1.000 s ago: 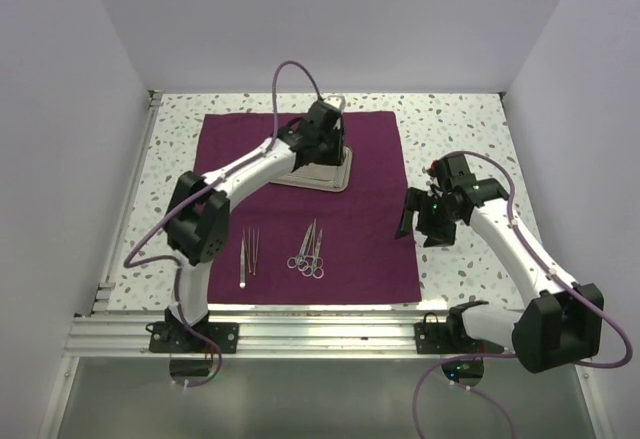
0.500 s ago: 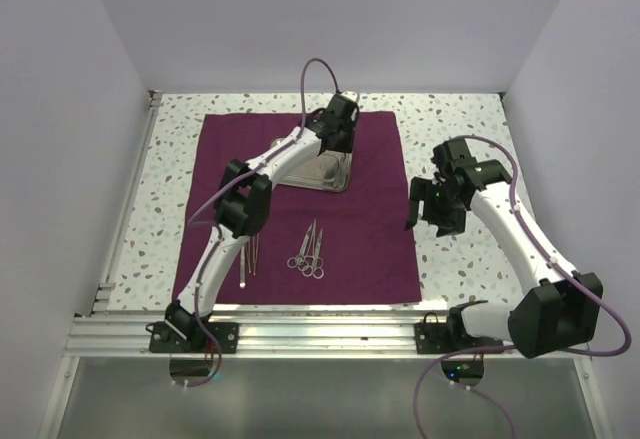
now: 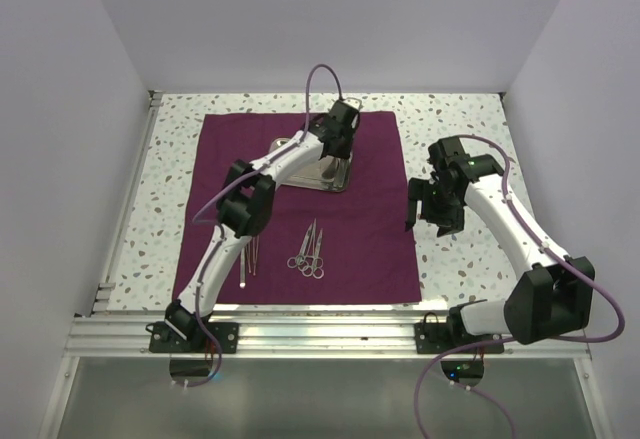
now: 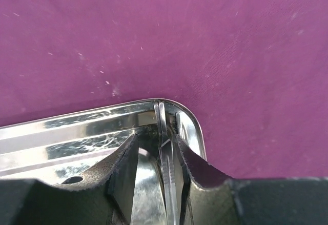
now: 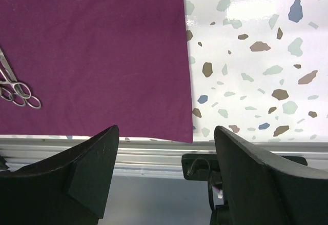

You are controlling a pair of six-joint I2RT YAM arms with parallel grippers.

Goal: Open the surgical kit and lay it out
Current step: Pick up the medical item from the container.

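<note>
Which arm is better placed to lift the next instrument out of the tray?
The left. Its gripper is already down in the tray, jaws closing around a slim steel instrument. The right gripper hangs open above the purple cloth's right edge, well away from the tray.

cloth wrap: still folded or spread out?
Spread. The cloth wrap lies flat as one open rectangle on the table, with the steel tray and instruments lying on it.
</note>
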